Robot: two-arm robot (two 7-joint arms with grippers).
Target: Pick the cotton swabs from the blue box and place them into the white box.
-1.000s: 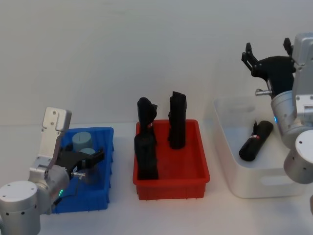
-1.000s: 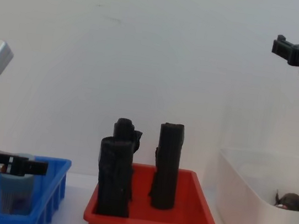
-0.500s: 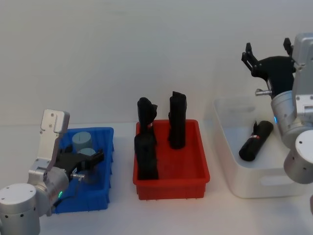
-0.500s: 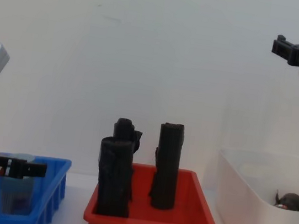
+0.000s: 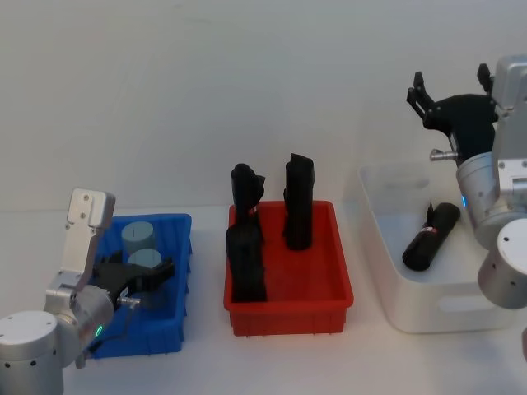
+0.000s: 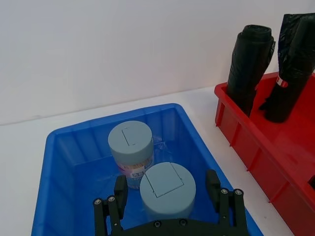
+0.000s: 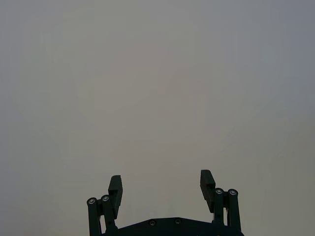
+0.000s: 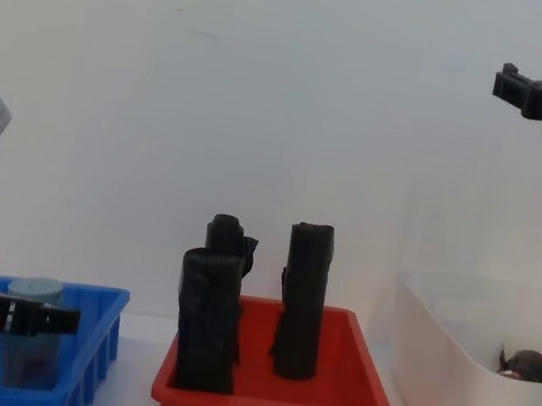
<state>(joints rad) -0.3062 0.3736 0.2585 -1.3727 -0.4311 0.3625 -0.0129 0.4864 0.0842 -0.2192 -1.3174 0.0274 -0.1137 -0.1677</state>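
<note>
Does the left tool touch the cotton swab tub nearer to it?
Apart. The left wrist view shows the open left tool straddling the nearer cotton swab tub, with a gap on each side.

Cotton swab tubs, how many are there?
2. The near tub stands in the blue box between the open fingers of the left gripper; the far tub stands just beyond it. None seems hidden.
</note>
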